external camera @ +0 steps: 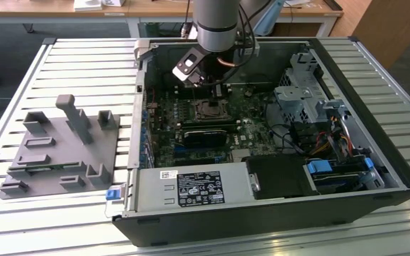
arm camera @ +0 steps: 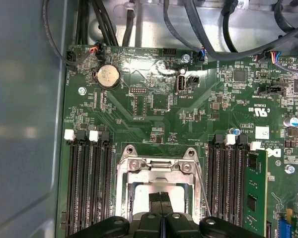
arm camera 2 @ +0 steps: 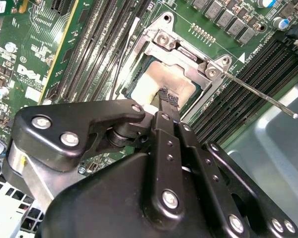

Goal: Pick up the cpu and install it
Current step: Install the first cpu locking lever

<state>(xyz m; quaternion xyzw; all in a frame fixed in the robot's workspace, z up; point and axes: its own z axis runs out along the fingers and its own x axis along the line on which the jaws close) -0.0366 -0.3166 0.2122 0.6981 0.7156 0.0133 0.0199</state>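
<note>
While its fingers are pressed together, the gripper hangs over the cpu lying in the socket frame. Whether the tips touch its top, I cannot tell.

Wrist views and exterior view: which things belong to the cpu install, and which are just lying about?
Job in hand:
cpu, lying in the socket frame
metal lever of that frame
gripper, shut, tips at the cpu

Lying about:
grey holder tray
green memory stick in its slot
coin battery
power supply
</note>
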